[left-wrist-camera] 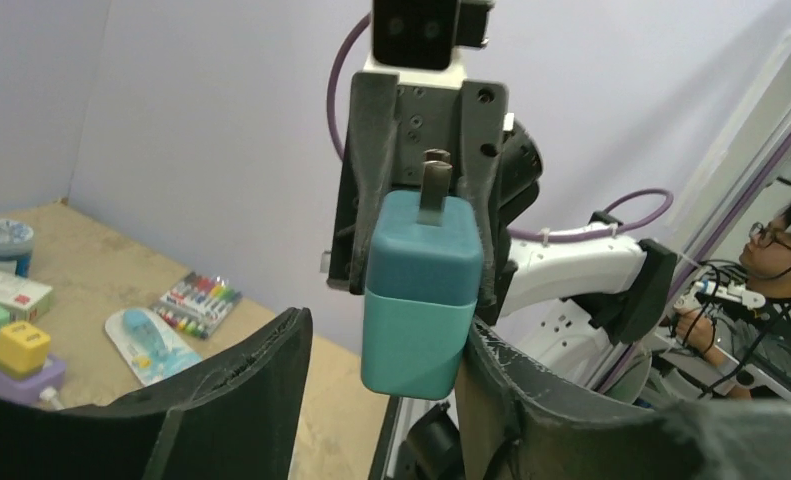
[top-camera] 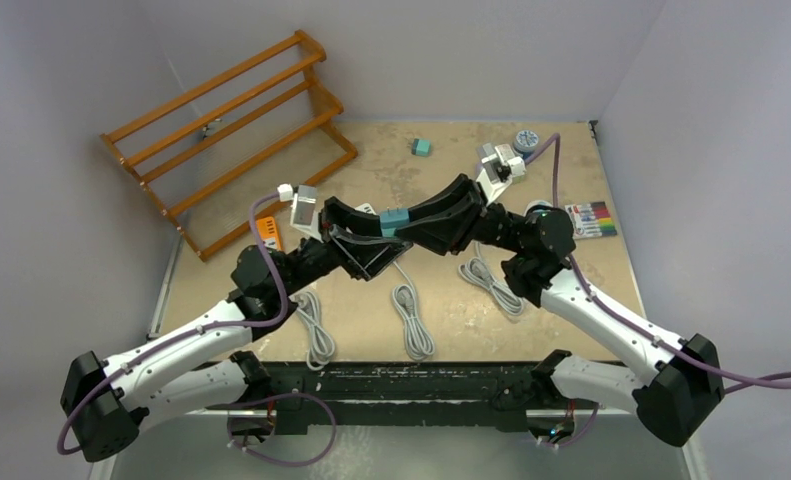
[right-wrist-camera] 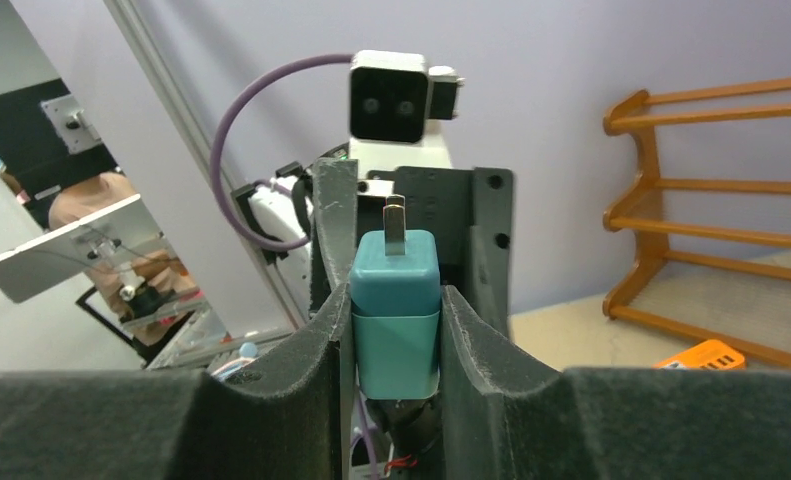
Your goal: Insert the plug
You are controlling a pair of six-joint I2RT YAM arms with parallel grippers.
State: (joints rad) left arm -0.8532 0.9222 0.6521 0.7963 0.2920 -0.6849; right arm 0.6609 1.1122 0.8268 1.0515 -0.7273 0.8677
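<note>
A teal plug [top-camera: 395, 221] with metal prongs hangs in mid-air between both arms above the table's middle. My right gripper [right-wrist-camera: 396, 300] is shut on the plug [right-wrist-camera: 396, 320], its pads pressing both sides, prongs pointing up. My left gripper [left-wrist-camera: 383, 325] faces it from the other side and is open. Its fingers [left-wrist-camera: 231, 400] stand either side of the plug [left-wrist-camera: 416, 300], with a clear gap on the left; the right finger is close against it. A purple socket strip [left-wrist-camera: 11, 375] with yellow and green blocks lies at the left of the left wrist view.
A wooden rack [top-camera: 231, 130] stands back left. Three coiled grey cables [top-camera: 411, 320] lie on the table in front. A small teal block [top-camera: 422, 147], a round tin [top-camera: 525, 140], a marker set [top-camera: 591, 218] and an orange item [top-camera: 269, 232] lie around.
</note>
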